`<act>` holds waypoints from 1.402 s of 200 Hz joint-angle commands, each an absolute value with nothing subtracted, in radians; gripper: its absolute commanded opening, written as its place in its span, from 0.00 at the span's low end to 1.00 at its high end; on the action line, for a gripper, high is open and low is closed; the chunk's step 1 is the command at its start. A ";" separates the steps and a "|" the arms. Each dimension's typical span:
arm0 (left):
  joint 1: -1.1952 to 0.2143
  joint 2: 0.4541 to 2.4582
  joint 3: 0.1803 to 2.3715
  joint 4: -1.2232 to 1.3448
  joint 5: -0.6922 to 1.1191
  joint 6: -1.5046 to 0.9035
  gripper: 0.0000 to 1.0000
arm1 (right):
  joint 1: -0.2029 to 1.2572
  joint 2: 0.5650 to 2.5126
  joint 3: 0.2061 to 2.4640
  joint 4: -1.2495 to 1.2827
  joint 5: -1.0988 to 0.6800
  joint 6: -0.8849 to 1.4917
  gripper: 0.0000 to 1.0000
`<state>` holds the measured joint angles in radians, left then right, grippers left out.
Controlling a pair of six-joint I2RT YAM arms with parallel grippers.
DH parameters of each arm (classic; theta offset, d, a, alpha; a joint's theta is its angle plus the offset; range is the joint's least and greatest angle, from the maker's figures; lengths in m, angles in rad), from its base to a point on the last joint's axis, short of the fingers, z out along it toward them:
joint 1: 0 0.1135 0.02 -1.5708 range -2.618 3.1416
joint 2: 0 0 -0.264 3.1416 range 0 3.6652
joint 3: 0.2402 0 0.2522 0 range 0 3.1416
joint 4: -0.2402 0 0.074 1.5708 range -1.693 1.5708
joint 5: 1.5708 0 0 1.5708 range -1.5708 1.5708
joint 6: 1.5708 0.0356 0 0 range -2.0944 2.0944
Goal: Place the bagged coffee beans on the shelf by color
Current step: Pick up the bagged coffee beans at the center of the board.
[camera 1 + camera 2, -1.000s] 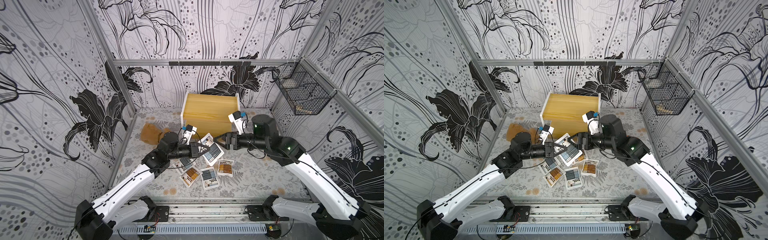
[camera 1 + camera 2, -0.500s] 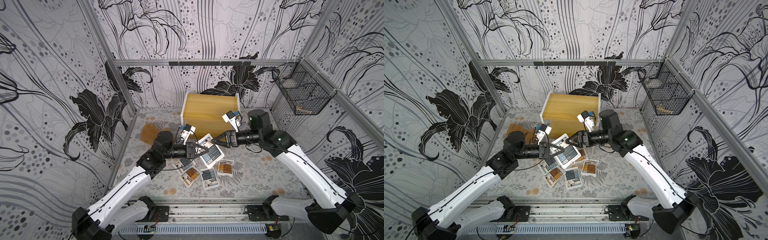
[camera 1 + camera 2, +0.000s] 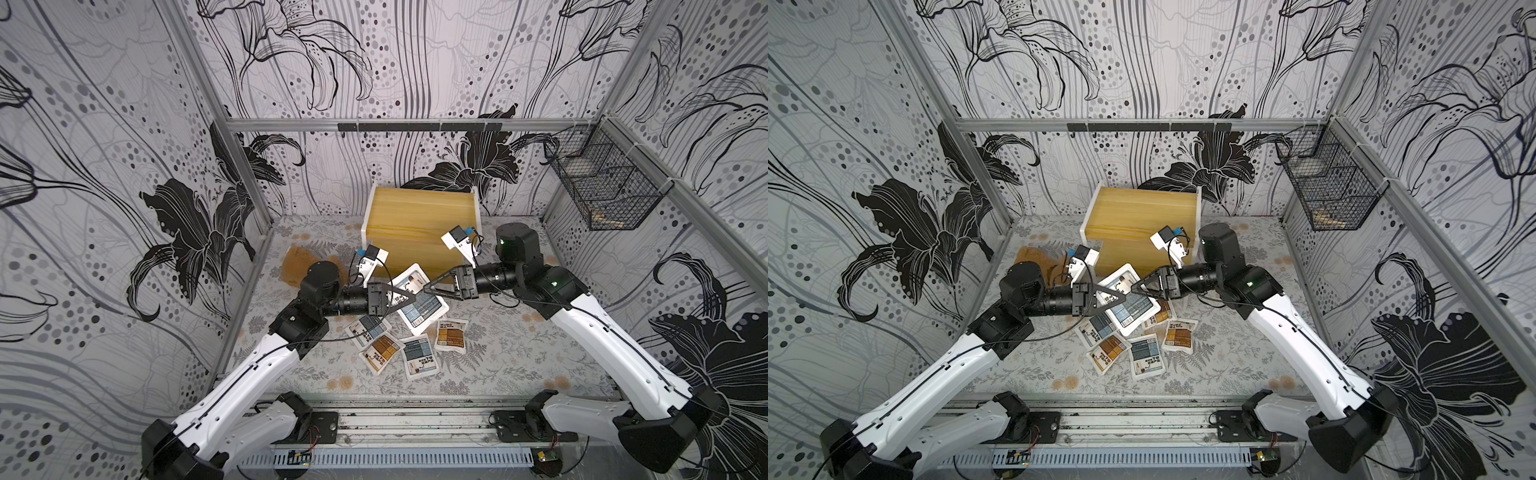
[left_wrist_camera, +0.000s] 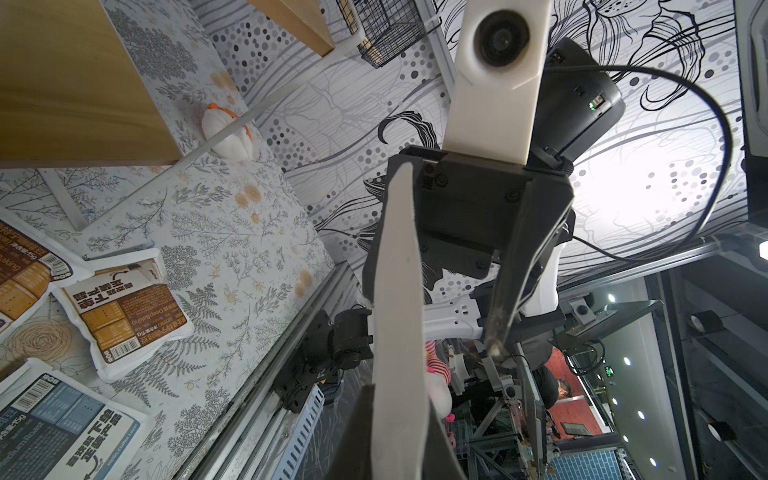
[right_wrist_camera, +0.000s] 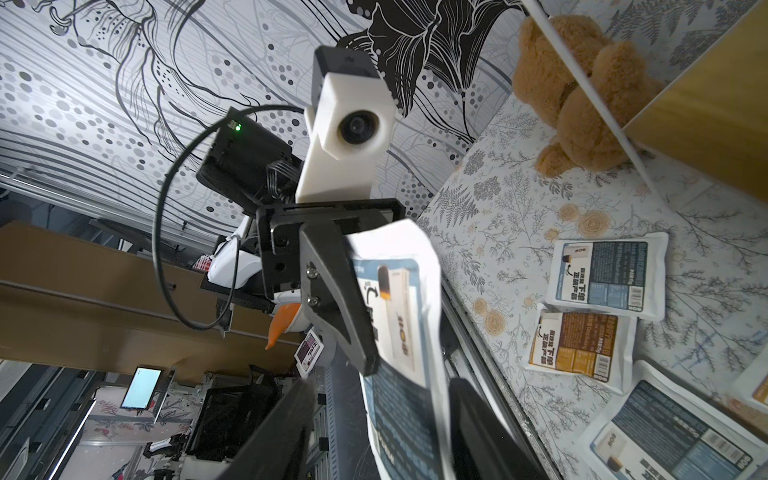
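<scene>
A coffee bean bag with a blue panel (image 3: 420, 302) (image 3: 1130, 306) hangs tilted in the air in front of the yellow shelf (image 3: 415, 224) (image 3: 1138, 216). My left gripper (image 3: 409, 298) (image 4: 397, 399) is shut on one end of it. My right gripper (image 3: 428, 289) (image 5: 382, 432) reaches in from the opposite side, jaws open around the bag's other end (image 5: 399, 332), one finger still apart from it. Several more bags lie on the table below, blue (image 3: 420, 357) and brown (image 3: 449, 334) (image 3: 1108, 351) mixed. Both shelf boards look bare.
A brown teddy bear (image 3: 297, 262) (image 5: 582, 91) lies left of the shelf. A white-and-orange ball toy (image 4: 228, 133) sits on the table right of the shelf. A black wire basket (image 3: 602, 183) hangs on the right wall. The arms' rail (image 3: 395, 419) runs along the front edge.
The right arm has reached left to the raised bag and its jaws have narrowed around it. The left gripper has kept its hold and drawn back slightly left.
</scene>
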<state>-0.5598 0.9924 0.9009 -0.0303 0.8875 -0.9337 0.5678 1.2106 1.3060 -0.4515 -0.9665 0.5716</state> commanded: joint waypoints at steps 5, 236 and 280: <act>-0.551 0.979 0.895 0.016 0.896 -0.934 0.12 | 0.569 1.189 1.282 -0.408 -1.009 0.588 0.49; -0.401 0.739 0.930 -0.379 0.343 -0.751 0.83 | 0.588 1.321 1.603 -0.524 -0.584 0.679 0.01; -0.400 0.642 0.853 -0.374 0.258 -0.796 0.88 | 0.565 1.529 1.829 -0.534 -0.450 0.788 0.00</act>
<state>-0.4046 0.6647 0.8909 -0.3561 0.3573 -0.7891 0.5812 1.4300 1.7458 -0.5152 -0.5625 0.7040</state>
